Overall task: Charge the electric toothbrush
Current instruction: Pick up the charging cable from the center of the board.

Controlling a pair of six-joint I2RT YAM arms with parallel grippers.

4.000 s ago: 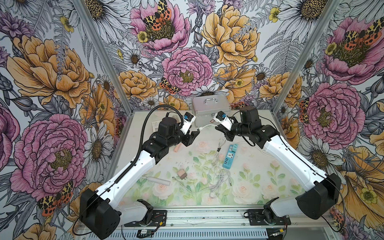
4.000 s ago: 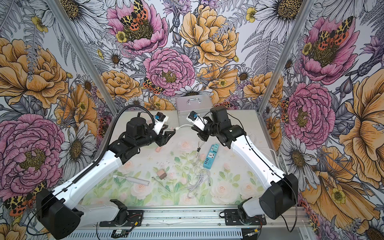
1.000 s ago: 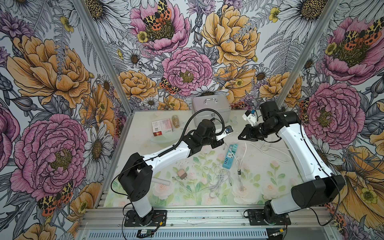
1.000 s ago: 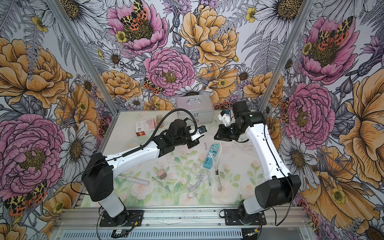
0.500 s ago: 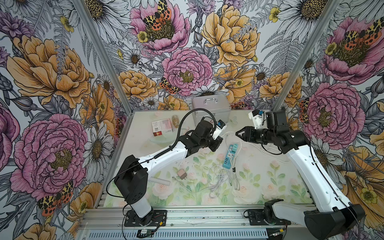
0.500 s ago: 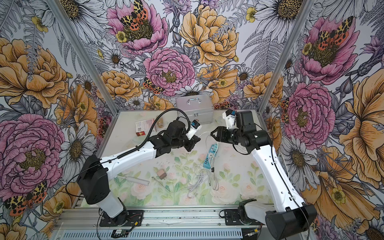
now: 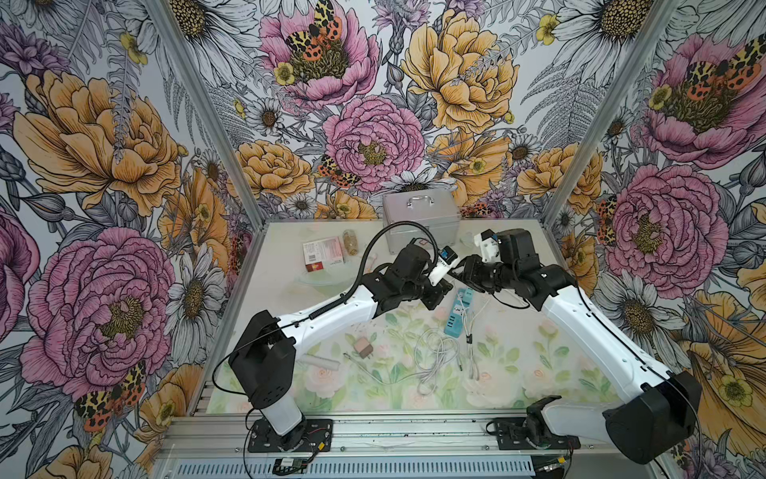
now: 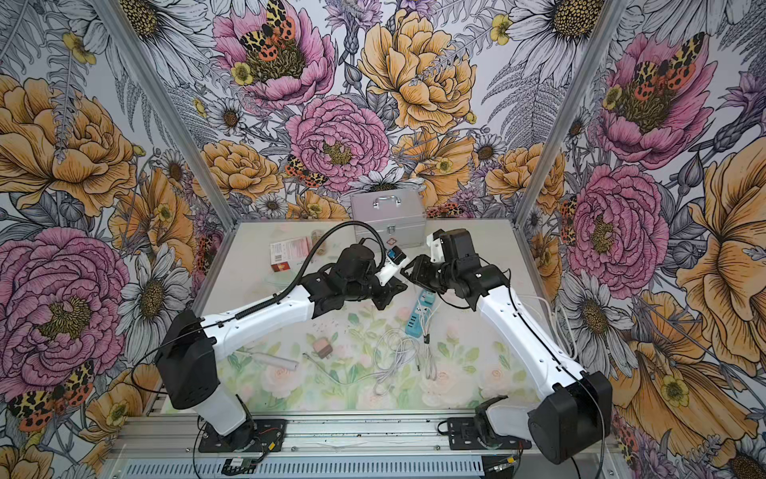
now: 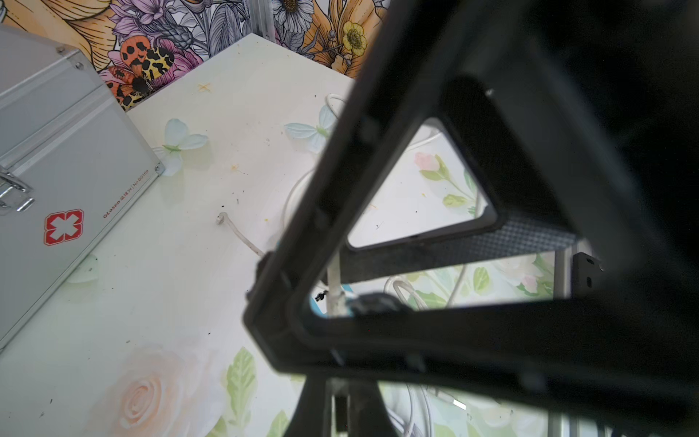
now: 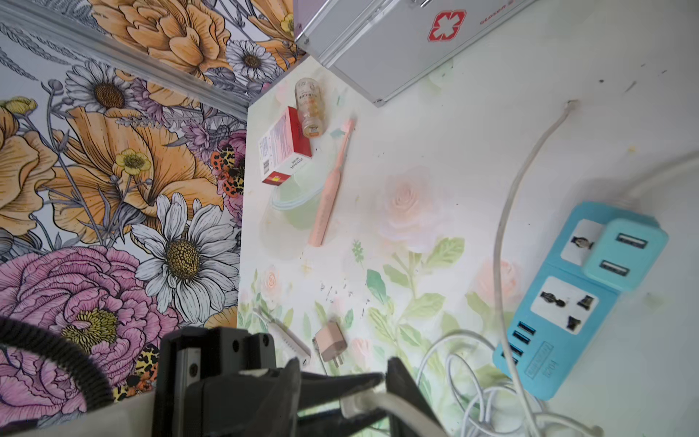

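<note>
The pink electric toothbrush (image 10: 333, 181) lies flat at the back left of the table, its handle beside a pale green shape printed on the tabletop. My left gripper (image 7: 437, 292) (image 10: 363, 401) hangs over the table's middle, shut on the plug end of a white cable (image 10: 378, 406). My right gripper (image 7: 463, 268) (image 10: 342, 382) faces it with its jaws apart on either side of the left fingertips and the plug. A blue power strip (image 7: 458, 311) (image 10: 575, 299) lies just below both grippers. In the left wrist view the right gripper's black fingers (image 9: 435, 196) fill most of the frame.
A silver first-aid case (image 7: 420, 222) stands at the back. A red-and-white box (image 7: 323, 255) and a small bottle (image 7: 350, 242) lie at the back left. A pink wall adapter (image 7: 362, 346), a white stick-shaped thing (image 7: 321, 361) and tangled white cables (image 7: 439, 352) lie toward the front.
My right arm has swung in from the back right to meet the left gripper over the power strip, and its jaws have parted. The left gripper has stayed shut.
</note>
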